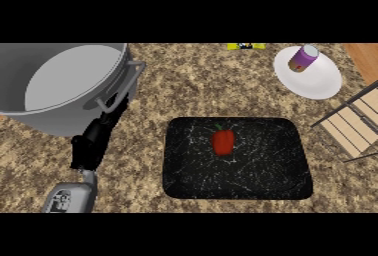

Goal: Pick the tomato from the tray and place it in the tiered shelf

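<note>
A red tomato (224, 141) with a small green stem lies near the middle of the black, marbled tray (258, 175) at the centre of the counter. The tiered shelf (356, 125), with a dark wire frame and pale wooden slats, comes in at the right edge, just right of the tray. My left hand (92, 142) shows at the left on its grey forearm (70, 197), fingers straight and pointing up along the pot's side, well left of the tray and holding nothing. My right hand does not show.
A large grey pot (63, 82) with a side handle fills the upper left. A white plate (314, 80) at the upper right carries a purple can (303, 58). A small yellow object (246, 46) sits at the far edge.
</note>
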Action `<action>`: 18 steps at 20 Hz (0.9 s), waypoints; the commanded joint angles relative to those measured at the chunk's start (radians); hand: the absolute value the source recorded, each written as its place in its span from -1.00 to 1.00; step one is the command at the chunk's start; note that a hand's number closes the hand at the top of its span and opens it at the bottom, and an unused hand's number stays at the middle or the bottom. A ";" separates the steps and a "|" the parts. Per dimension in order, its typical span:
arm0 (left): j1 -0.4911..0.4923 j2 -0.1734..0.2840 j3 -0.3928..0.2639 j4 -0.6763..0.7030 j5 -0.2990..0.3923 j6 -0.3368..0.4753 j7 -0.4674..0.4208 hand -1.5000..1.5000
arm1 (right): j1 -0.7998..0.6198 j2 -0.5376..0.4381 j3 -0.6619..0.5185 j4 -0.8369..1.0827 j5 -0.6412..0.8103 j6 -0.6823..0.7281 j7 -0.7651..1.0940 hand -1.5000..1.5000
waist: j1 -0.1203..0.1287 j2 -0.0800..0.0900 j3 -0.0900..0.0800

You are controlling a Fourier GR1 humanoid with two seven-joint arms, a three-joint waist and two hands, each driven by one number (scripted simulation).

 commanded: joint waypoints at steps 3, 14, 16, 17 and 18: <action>0.007 0.017 0.024 0.010 0.012 -0.009 -0.010 0.00 | -0.172 -0.134 -0.028 0.072 -0.108 -0.054 0.230 1.00 | 0.013 0.003 0.000; -0.013 0.013 0.032 -0.009 0.015 -0.005 0.033 0.00 | -0.443 -0.215 0.073 0.255 0.061 -0.118 0.263 1.00 | 0.013 0.002 0.002; 0.020 0.006 0.012 0.028 -0.009 -0.001 -0.053 0.00 | -0.526 -0.305 0.120 0.242 0.046 -0.169 0.366 1.00 | 0.015 0.003 0.001; 0.006 0.004 0.002 -0.012 -0.026 0.013 0.003 0.00 | -0.528 -0.238 0.149 0.222 0.093 -0.165 0.321 1.00 | 0.011 0.002 0.001; -0.006 -0.017 0.000 0.004 -0.021 0.024 0.014 0.00 | -0.561 -0.297 0.134 0.323 0.114 -0.149 0.279 1.00 | 0.013 0.003 0.002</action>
